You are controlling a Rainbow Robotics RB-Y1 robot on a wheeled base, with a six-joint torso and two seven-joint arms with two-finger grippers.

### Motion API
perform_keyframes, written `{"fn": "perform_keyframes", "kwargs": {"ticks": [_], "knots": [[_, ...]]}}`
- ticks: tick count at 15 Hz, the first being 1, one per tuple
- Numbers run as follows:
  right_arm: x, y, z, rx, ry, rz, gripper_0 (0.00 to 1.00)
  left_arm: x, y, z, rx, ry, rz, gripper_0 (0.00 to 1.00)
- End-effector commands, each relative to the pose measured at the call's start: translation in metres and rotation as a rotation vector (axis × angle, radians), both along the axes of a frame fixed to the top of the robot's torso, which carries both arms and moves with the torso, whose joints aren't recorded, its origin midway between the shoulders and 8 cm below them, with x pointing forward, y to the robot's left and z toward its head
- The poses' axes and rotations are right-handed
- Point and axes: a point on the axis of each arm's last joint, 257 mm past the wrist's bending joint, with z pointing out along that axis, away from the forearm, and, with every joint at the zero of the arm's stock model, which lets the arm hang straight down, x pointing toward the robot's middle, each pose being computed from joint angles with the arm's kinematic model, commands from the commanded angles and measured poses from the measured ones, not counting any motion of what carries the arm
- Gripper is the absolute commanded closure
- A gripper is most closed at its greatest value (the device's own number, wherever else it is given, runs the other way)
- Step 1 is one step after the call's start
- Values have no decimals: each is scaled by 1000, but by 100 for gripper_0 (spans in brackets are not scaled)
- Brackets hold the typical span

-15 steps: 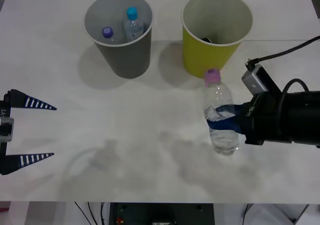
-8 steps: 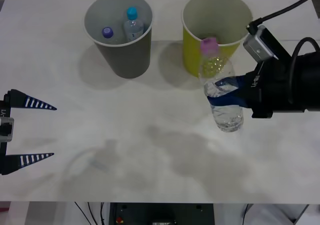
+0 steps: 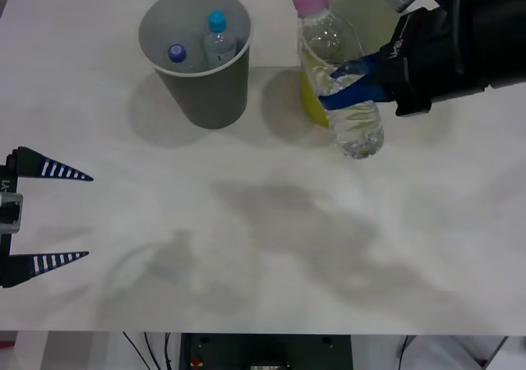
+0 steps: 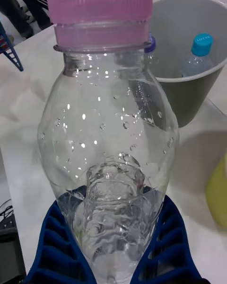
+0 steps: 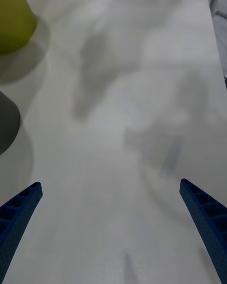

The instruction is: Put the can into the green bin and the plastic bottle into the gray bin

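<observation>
The plastic bottle is off the worktop, clamped about its clear, unlabelled plastic by the right end effector, whose blue ribbed fingers close on either side of its lower body. It hangs tilted, pink cap uppermost, in front of the green bin and partly covering that bin's near wall. The gray bin stands beside the green bin, on the side toward the left arm, and already holds a light-blue-capped bottle and a purple-capped bottle. No can is visible on the worktop; whether one sits in the green bin I cannot tell. So the bottle half of the task looks under way: lifted, not yet carried across to the gray bin or dropped.

Against the earlier frames, the bottle has risen clear of the worktop and moved up from just in front of the green bin to over its near rim, leaning toward the gray bin. The left end effector rests open, well away from the gray bin at the left edge, unchanged.
</observation>
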Motion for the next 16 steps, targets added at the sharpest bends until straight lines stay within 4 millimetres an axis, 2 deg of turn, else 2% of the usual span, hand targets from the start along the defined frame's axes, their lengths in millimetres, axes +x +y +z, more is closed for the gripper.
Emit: {"fn": "perform_keyframes", "kwargs": {"ticks": [1,4,9,13,16], "knots": [[30,22,17,-3,2,-4,100,0,0,0,0,0,0,0],[69,58,35,3,13,-22,100,0,0,0,0,0,0,0],[123,125,51,14,22,-72,100,0,0,0,0,0,0,0],[145,166,64,7,-2,-97,100,0,0,0,0,0,0,0],[152,184,72,1,-17,-105,100,0,0,0,0,0,0,0]]}}
